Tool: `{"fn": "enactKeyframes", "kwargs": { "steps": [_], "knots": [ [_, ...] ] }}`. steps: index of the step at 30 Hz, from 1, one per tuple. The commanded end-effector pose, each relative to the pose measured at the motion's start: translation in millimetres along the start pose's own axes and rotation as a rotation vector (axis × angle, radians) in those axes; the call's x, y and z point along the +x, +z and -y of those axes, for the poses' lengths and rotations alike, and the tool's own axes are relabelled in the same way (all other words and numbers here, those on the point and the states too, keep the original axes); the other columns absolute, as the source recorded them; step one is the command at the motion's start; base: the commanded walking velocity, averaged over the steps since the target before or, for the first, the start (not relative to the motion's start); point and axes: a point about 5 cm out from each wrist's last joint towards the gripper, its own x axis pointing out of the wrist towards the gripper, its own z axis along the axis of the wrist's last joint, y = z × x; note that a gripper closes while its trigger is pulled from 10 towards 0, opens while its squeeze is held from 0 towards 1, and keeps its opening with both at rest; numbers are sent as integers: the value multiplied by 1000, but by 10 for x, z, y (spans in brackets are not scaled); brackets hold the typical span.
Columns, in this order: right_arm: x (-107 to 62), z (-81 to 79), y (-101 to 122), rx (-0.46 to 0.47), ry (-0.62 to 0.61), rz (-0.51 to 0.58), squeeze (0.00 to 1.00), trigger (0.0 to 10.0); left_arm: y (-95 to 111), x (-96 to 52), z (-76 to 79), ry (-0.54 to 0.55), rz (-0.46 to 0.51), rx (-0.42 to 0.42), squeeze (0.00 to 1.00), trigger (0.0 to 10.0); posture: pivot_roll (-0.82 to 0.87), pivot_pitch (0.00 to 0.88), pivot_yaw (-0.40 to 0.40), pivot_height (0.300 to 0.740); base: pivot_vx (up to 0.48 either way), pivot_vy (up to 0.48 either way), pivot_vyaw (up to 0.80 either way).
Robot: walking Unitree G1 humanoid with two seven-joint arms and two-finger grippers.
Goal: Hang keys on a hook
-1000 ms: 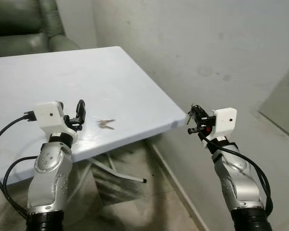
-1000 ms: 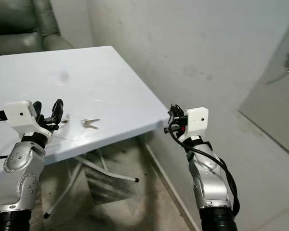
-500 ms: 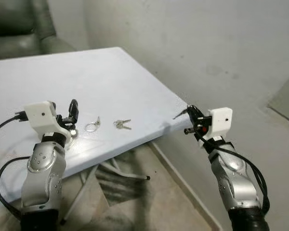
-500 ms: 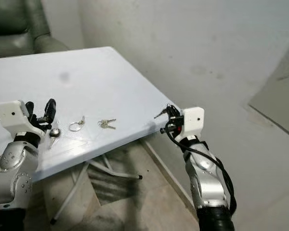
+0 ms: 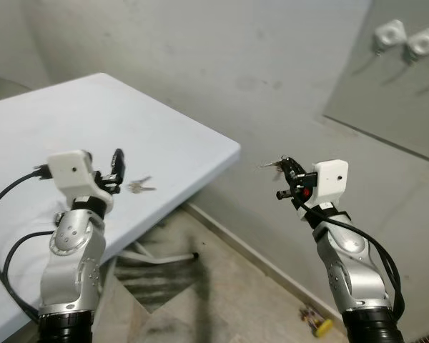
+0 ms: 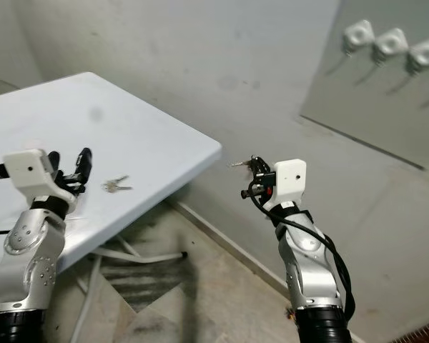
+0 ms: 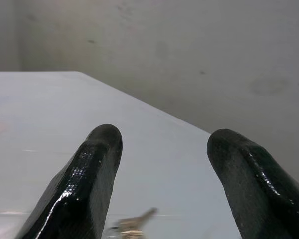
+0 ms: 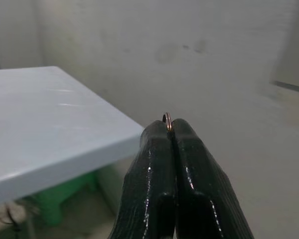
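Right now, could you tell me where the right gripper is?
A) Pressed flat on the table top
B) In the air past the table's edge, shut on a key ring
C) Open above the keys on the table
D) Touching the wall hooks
B: the right gripper is raised beyond the table corner, fingers closed on a key ring, well below the hooks; other keys lie on the table.

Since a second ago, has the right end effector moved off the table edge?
Yes. The right end effector, beside the table corner earlier, now hangs rightward of it before the wall.
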Motion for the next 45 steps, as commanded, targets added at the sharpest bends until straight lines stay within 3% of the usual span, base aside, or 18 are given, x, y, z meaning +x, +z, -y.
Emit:
{"fn": "enactKeyframes", "kwargs": {
  "steps": [1,9,29,41,45],
  "knots": [
    [8,-2,45,7,2,13,0,10000,40,4,-8,4,6,13,0,10000,-92,14,-29,740,0,0,-694],
    [3,-1,42,5,0,9,0,10000,38,-9,-1,-20,4,-2,0,10000,-92,19,-28,740,0,0,-694],
    [13,3,49,4,1,6,0,10000,51,-27,26,-33,5,35,0,10000,-87,28,-33,740,318,0,-690],
    [3,-17,54,11,7,23,0,10000,28,-52,143,-83,-3,68,0,10000,-85,34,-33,740,0,0,-117],
    [24,-30,67,34,1,17,0,10000,51,-52,233,-150,0,102,0,10000,-82,35,-36,740,0,0,0]
  ]
}}
